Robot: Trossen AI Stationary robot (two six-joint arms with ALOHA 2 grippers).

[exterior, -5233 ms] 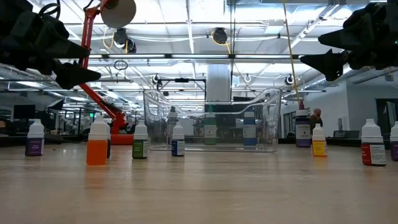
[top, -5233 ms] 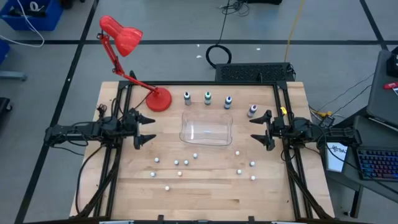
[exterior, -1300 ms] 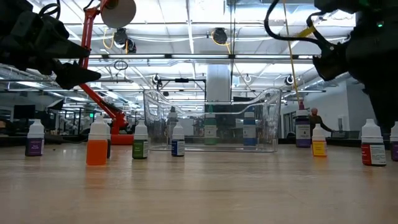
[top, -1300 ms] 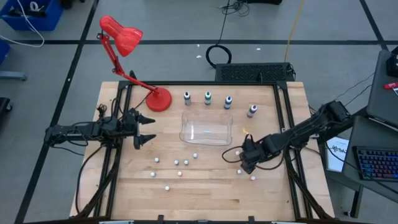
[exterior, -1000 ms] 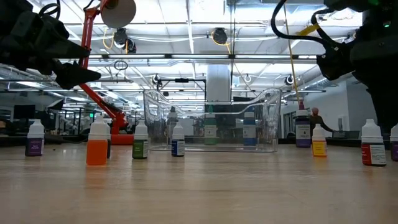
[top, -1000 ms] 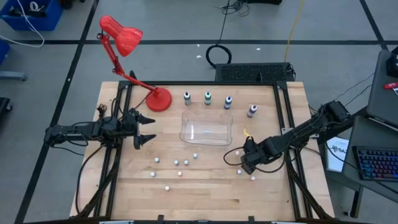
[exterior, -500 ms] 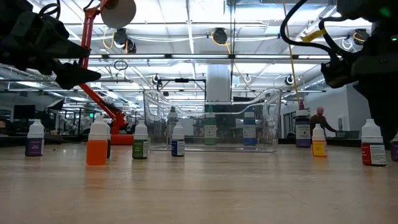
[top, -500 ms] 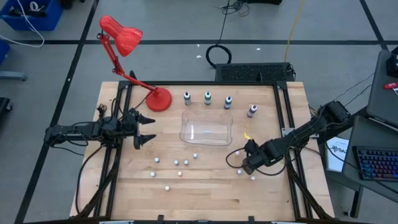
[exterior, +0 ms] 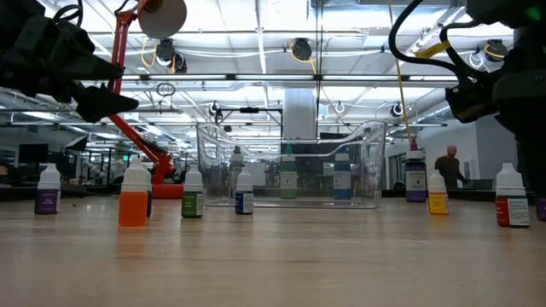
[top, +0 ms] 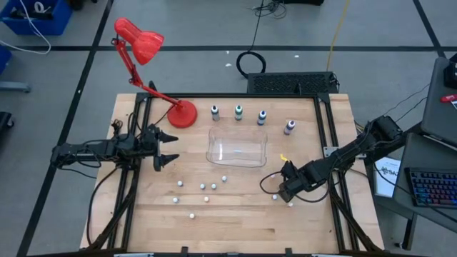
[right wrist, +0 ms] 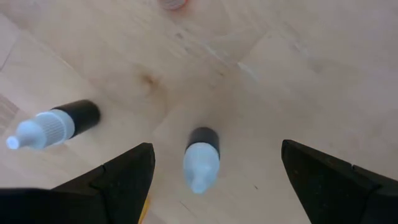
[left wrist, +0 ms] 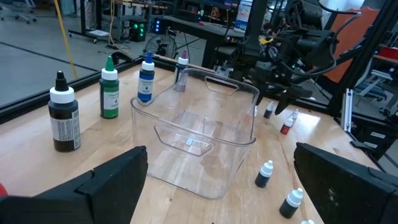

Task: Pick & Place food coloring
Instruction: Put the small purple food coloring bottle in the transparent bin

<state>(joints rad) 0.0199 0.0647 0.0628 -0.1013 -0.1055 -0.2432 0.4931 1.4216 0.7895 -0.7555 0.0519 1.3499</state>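
Observation:
Four dropper bottles (dark (top: 214, 112), green (top: 238, 112), blue (top: 262, 117), purple (top: 289, 127)) stand upright in a row behind a clear bin (top: 237, 147). They also show in the left wrist view (left wrist: 109, 90). Several smaller white-capped dropper bottles (top: 207, 187) stand scattered on the near half of the table. My right gripper (top: 274, 189) points down, open, over the right front group. In its wrist view its fingers (right wrist: 214, 171) stand on either side of a small dark-bodied bottle (right wrist: 201, 158) without touching it. My left gripper (top: 168, 146) hovers open at the table's left.
A red desk lamp (top: 182, 113) stands at the back left. A second small dark bottle (right wrist: 56, 124) stands close beside the one between my right fingers. More small bottles (top: 290, 204) stand by the right arm. Bare wood lies along the near edge (top: 235, 232).
My right gripper has moved a little toward the table's near edge, over the small bottles at the front right. The bottles and the bin have stayed where they were.

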